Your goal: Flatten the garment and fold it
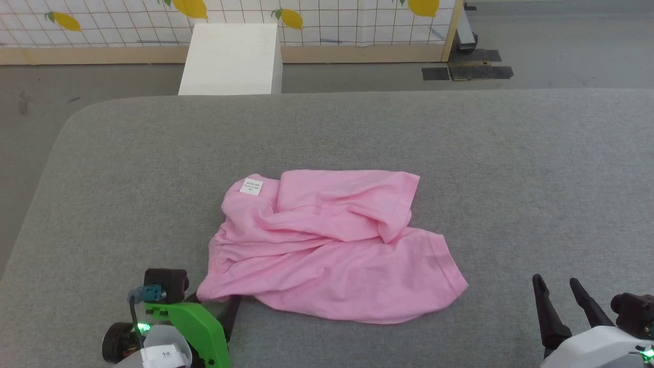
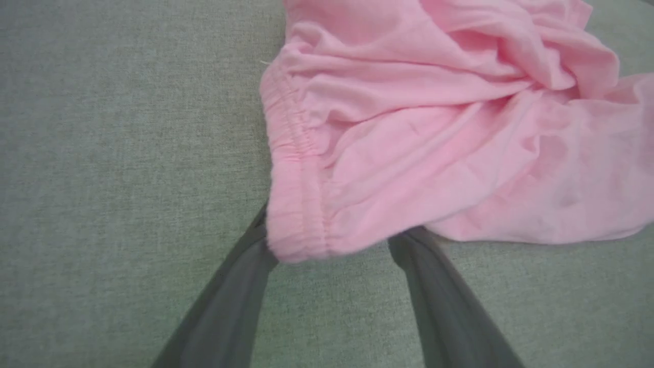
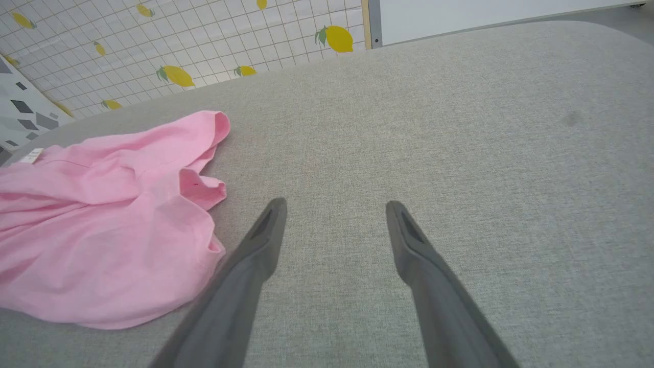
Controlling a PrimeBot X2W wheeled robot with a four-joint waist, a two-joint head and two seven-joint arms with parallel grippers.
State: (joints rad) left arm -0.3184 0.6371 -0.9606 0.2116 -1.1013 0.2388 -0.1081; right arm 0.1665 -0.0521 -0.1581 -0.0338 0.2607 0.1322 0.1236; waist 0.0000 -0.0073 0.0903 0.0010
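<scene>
Left gripper (image 2: 332, 232) jaws spread astride garment (image 1: 327, 245) waistband (image 2: 296, 204) | right gripper (image 3: 335, 203) jaws spread | label (image 1: 251, 187) print illegible

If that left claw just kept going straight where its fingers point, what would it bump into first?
The garment: its gathered waistband lies right at the tips of the open left gripper, so it would probably push into the pink cloth at once.

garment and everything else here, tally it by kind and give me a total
garment: 1
grippers, left gripper and right gripper: 2
white box: 1
grey padded surface: 1
total: 5
</scene>
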